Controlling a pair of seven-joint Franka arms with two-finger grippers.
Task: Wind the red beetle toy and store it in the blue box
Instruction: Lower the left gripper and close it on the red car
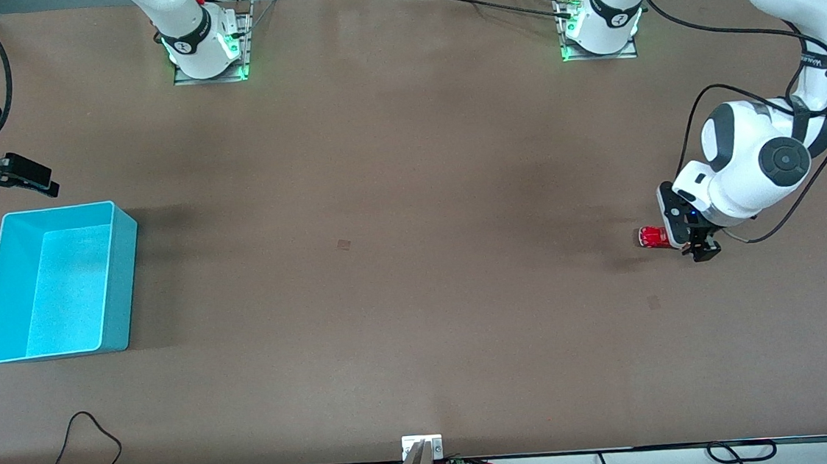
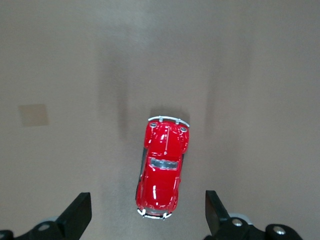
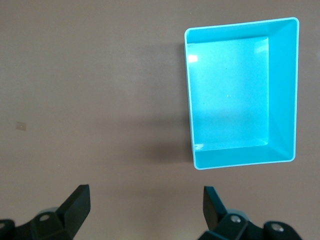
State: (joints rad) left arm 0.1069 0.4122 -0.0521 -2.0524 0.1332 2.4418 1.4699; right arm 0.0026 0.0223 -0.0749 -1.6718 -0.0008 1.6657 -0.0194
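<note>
One red beetle toy (image 2: 161, 168) lies on the worktop (image 2: 260, 75) under the spread left pincer (image 2: 148, 212), its long axis running out between the fingers (right pincer (image 3: 146, 209), spread, waits beside the blue box (image 3: 282, 90)).

The red beetle toy (image 1: 651, 236) sits on the table (image 1: 401, 262) at the left arm's end, directly under the left gripper (image 1: 701, 246), between its spread fingers. The blue box (image 1: 1, 294) stands at the right arm's end, just beside the raised right gripper (image 1: 29, 177).
</note>
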